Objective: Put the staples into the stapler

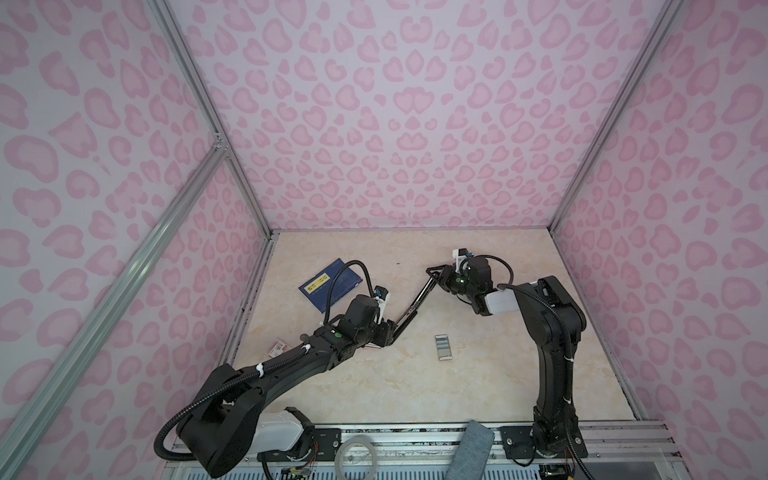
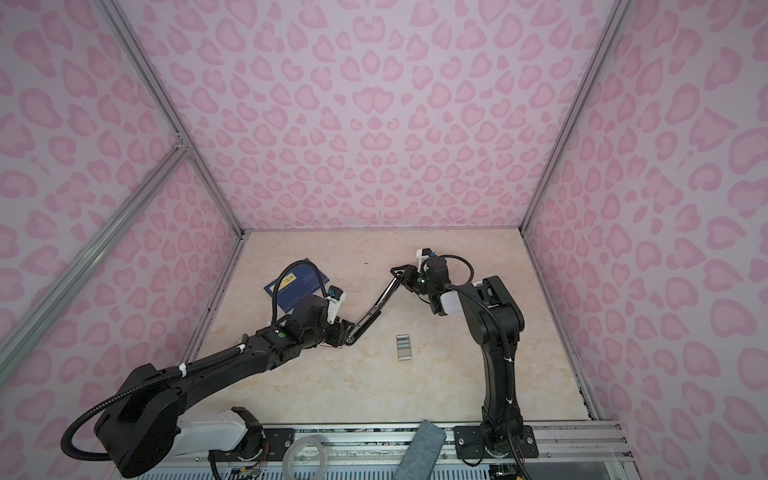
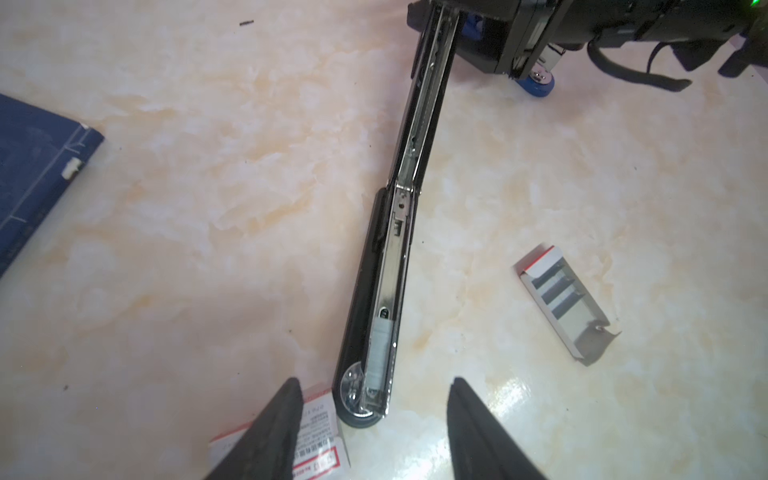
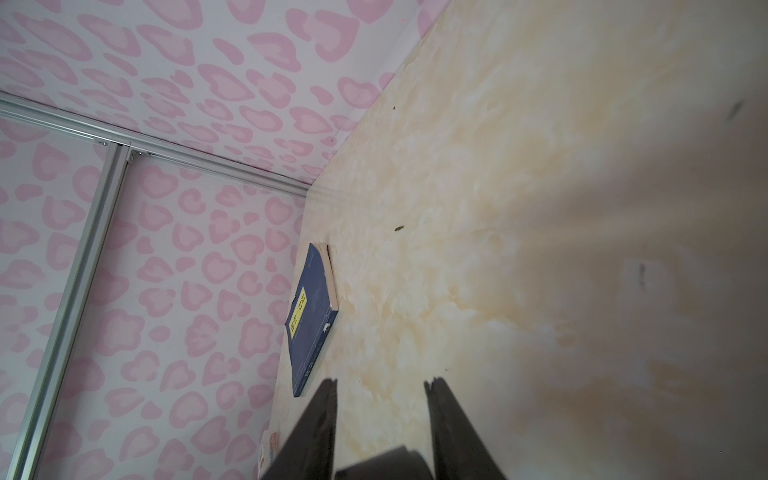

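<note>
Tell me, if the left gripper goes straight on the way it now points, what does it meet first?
Most likely the rounded near end of the stapler, lying just ahead of the open left gripper. Its height is unclear, so it may pass above.

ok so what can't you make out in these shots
- stapler: the end in the right hand is cut off by the left wrist view's top edge, and is only a dark blur at the right wrist view's bottom edge.
- white red-labelled box: partly covered by the left hand and cut by the left wrist view's bottom edge; print too small to read.
- staples: too small to count in both top views.
</note>
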Robot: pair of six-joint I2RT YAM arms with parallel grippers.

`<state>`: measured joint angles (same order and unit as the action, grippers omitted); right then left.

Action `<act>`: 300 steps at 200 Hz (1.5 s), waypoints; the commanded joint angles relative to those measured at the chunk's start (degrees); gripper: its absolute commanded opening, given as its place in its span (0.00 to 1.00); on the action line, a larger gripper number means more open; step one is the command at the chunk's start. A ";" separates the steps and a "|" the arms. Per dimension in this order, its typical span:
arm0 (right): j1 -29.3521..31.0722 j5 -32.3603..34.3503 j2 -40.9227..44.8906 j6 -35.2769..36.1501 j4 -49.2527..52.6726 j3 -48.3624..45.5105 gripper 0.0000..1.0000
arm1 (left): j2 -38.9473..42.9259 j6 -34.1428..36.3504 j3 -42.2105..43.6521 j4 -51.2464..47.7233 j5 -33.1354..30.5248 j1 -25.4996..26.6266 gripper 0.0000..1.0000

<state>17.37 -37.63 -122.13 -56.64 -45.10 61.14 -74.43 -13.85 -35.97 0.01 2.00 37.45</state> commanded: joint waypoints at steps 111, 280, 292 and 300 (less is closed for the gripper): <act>0.96 -0.56 0.40 1.53 1.16 2.21 0.37 | -3.05 -1.61 8.33 13.70 0.74 0.21 0.40; 1.14 -0.52 0.66 1.47 0.62 1.34 0.36 | -10.36 1.27 3.71 12.93 -5.00 3.77 0.17; 1.14 -0.52 0.83 1.45 0.63 1.43 0.36 | -10.49 1.37 3.80 12.96 -4.88 3.82 0.15; 1.11 -0.53 0.99 1.58 0.78 1.47 0.36 | -10.47 1.39 3.89 12.92 -4.96 3.86 0.15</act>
<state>18.31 -36.56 -121.60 -55.20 -43.51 62.87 -84.53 -11.86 -31.70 11.60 -2.85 41.32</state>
